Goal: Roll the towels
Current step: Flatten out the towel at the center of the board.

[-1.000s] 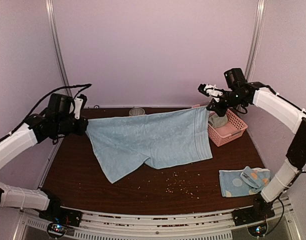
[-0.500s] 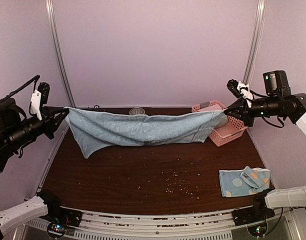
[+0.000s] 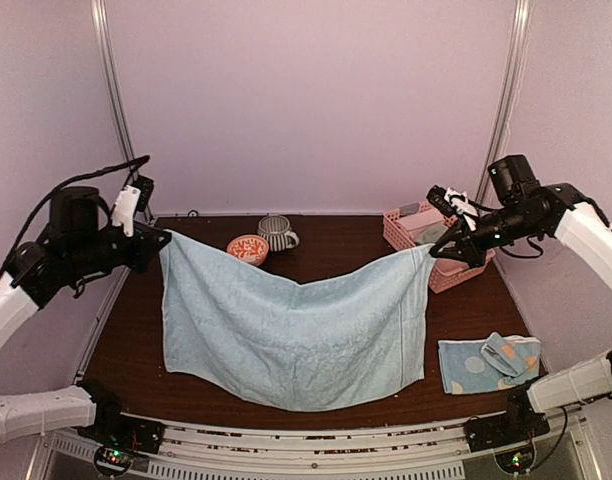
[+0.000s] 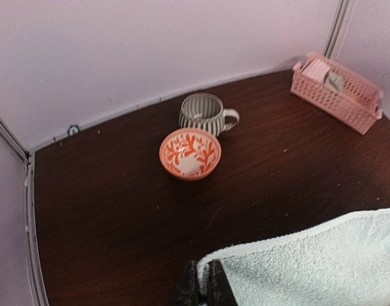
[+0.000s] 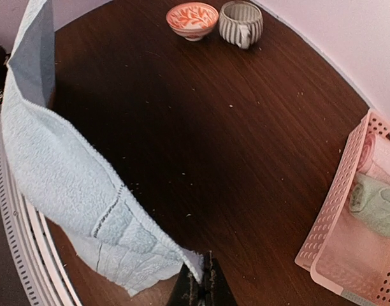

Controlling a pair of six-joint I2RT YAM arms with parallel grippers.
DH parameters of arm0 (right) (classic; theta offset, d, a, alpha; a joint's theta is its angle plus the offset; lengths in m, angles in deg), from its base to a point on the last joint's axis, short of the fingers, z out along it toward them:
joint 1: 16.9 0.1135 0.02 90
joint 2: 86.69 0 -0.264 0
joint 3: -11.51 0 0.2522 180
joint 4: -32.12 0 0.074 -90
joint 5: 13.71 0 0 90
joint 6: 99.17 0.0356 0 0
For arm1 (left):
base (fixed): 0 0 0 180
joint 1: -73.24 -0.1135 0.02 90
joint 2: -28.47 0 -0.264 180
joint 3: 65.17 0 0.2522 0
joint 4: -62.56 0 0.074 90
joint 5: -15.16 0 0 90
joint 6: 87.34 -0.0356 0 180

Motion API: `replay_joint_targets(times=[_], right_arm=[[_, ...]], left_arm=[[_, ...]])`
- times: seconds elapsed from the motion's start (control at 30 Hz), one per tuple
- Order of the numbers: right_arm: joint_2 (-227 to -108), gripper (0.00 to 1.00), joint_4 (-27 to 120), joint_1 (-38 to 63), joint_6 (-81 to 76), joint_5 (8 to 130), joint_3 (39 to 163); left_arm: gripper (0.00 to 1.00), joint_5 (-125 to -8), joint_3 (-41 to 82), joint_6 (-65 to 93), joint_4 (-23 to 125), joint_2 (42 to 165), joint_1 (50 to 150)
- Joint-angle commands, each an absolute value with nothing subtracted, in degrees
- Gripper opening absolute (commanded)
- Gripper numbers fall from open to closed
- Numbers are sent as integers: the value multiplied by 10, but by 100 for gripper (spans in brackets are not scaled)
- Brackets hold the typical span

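Above the table [image 3: 126, 345], both pairs of jaws clamp corners of the blue towel [image 3: 296, 335]

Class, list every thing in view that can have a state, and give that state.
Blue towel, hanging spread between both grippers, unrolled.
Left gripper, shut on a top corner.
Right gripper, shut on the other corner.
Dotted towel, lying loose, not rolled.
Basket, upright.
Pink towel, rolled, in basket.
Green towel, rolled, in basket.
Bowl, upright, empty.
Mug, upright.

A small orange bowl [image 4: 189, 153] sits just beside a striped mug [image 4: 204, 113]; a pink basket [image 4: 329, 102] stands far off on the brown table [image 4: 106, 191].
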State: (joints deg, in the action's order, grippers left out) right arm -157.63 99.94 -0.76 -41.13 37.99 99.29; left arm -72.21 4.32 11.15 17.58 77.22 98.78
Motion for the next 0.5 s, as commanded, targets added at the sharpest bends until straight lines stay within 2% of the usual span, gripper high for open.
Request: replay_joint_targets(times=[0.0, 0.07, 0.17, 0.27, 0.3, 0.37, 0.47], right_arm=[[-1721, 0, 870, -12, -342, 486, 983], [-1821, 0, 849, -12, -317, 533, 1009], [-1910, 2, 834, -12, -283, 572, 1060], [-1934, 16, 820, -12, -254, 584, 1089], [-1931, 23, 818, -11, -248, 587, 1095], [-1913, 29, 820, -11, -240, 587, 1095], [-1864, 35, 819, -10, -241, 593, 1058]], left_arm=[[0, -808, 28, 129, 251, 943, 980], [0, -837, 42, 139, 266, 1016, 974], [0, -874, 70, 144, 270, 1100, 959], [30, -887, 99, 147, 259, 1146, 955], [37, -884, 107, 150, 247, 1149, 955], [44, -869, 108, 158, 235, 1134, 955], [50, -847, 79, 187, 214, 1082, 955]])
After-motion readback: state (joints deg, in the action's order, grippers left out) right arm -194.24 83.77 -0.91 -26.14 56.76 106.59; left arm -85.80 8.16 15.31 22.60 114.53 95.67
